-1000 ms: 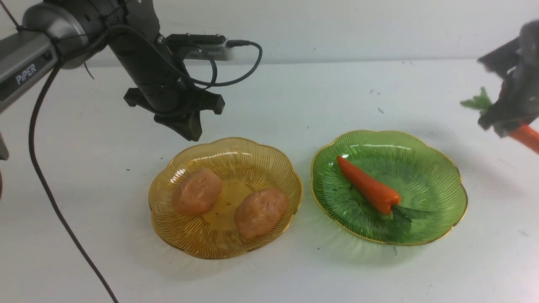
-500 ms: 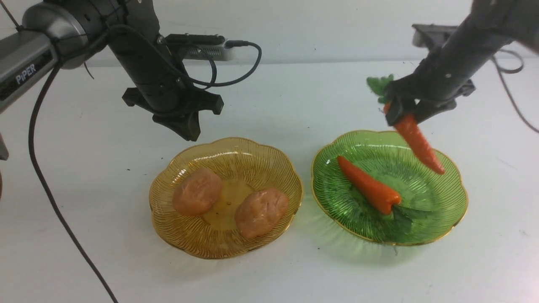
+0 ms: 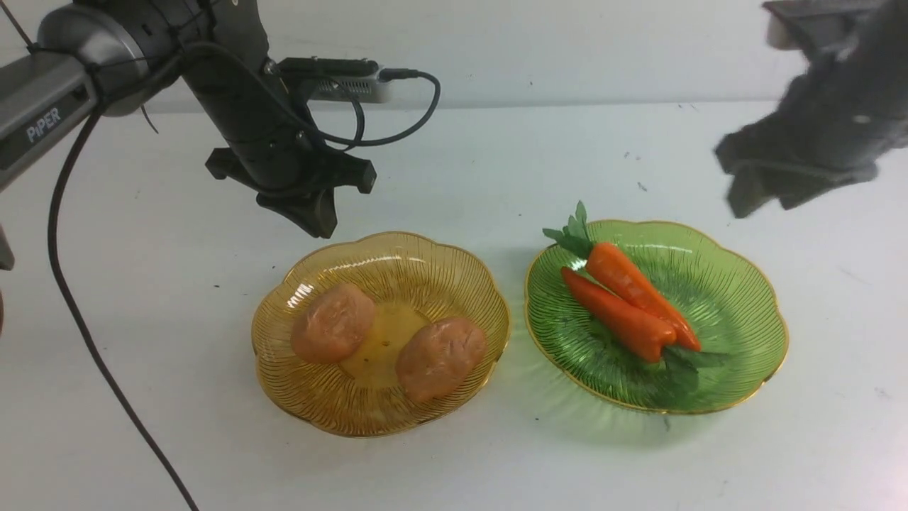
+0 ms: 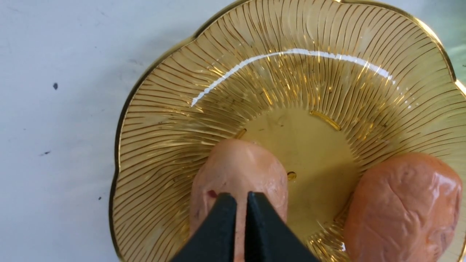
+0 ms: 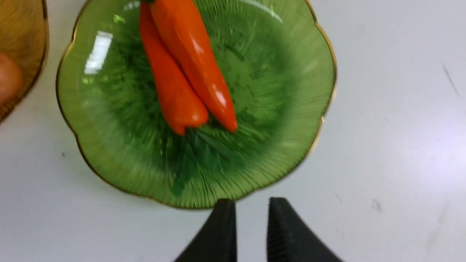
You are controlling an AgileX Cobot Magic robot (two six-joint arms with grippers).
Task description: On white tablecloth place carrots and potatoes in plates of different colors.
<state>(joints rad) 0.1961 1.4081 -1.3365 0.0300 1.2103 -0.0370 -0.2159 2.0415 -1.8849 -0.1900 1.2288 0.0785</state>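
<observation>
near: you have white tablecloth (image 3: pixel 213 440) on bench | amber plate (image 3: pixel 425 262) holds left potato (image 3: pixel 332 323) and right potato (image 3: pixel 440 357), apart | green plate (image 3: pixel 738 312) beside it holds near carrot (image 3: pixel 617 316) touching far carrot (image 3: pixel 638 287), tops opposite ways | left pincer (image 4: pixel 237 198) pressed together, empty, over amber plate's far-left side | right pincer (image 5: pixel 251 205) raised far right, tips slightly parted, empty
</observation>
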